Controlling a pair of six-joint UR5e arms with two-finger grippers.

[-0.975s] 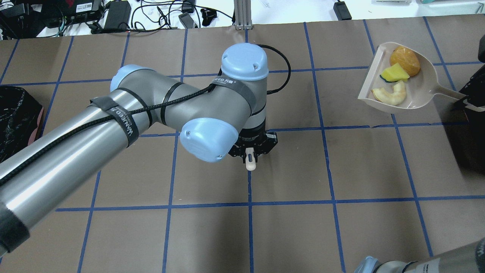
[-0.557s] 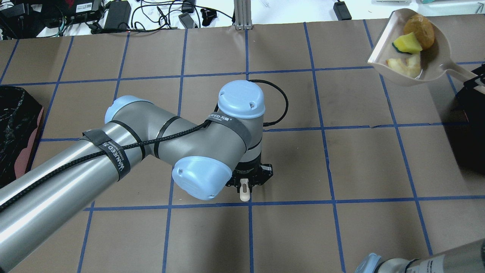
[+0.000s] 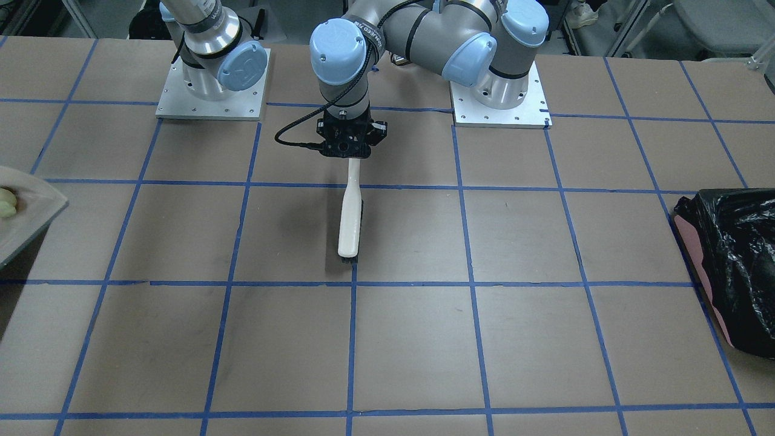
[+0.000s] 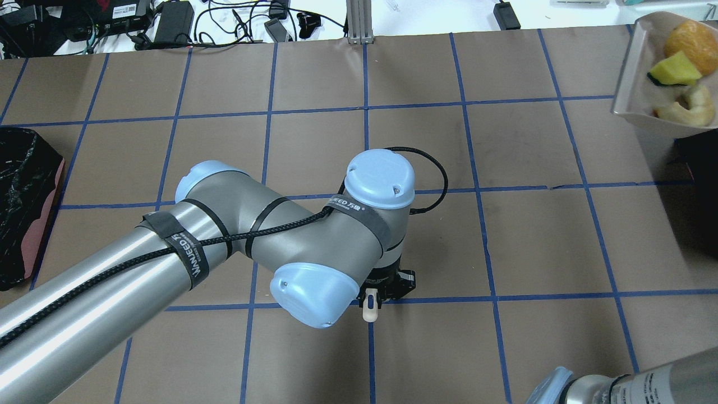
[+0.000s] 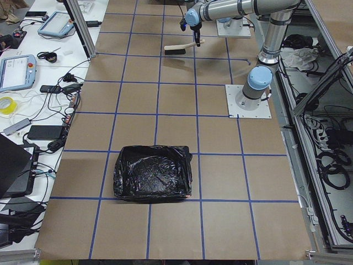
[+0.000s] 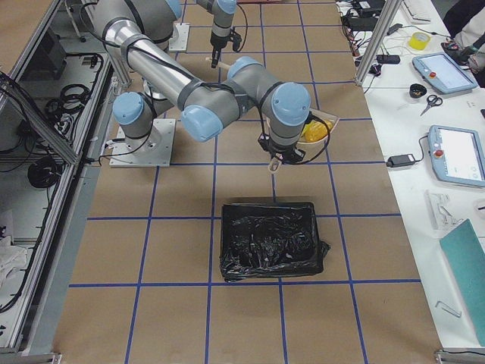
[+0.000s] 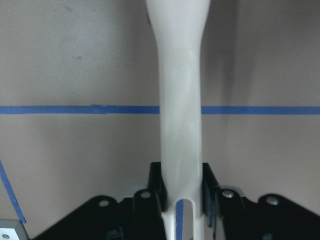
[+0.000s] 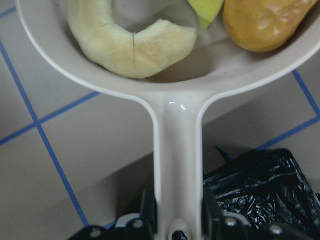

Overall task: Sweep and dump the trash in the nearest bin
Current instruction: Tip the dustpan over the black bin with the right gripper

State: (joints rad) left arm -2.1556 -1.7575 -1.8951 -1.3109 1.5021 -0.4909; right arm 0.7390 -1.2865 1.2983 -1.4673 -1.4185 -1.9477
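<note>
My right gripper (image 8: 177, 222) is shut on the handle of the beige dustpan (image 8: 177, 150), held off the table at the far right (image 4: 631, 95). The trash sits in the pan: a yellow-brown lump (image 8: 265, 20) (image 4: 693, 39), a green-and-yellow sponge piece (image 4: 676, 70) and a pale crescent slice (image 8: 132, 42) (image 4: 687, 109). A black-lined bin (image 8: 260, 175) (image 6: 269, 239) lies under the handle. My left gripper (image 7: 181, 197) (image 3: 350, 138) is shut on the handle of the white brush (image 3: 350, 221), near the table's middle.
A second black-lined bin (image 4: 22, 196) (image 3: 732, 266) stands at the table's left end. Cables and power bricks (image 4: 174, 22) lie past the far edge. The left arm's elbow (image 4: 314, 235) hides part of the middle squares in the overhead view.
The dustpan has risen and gone right and farther away with the trash in it. My left arm has drawn the brush back toward the robot's side.
</note>
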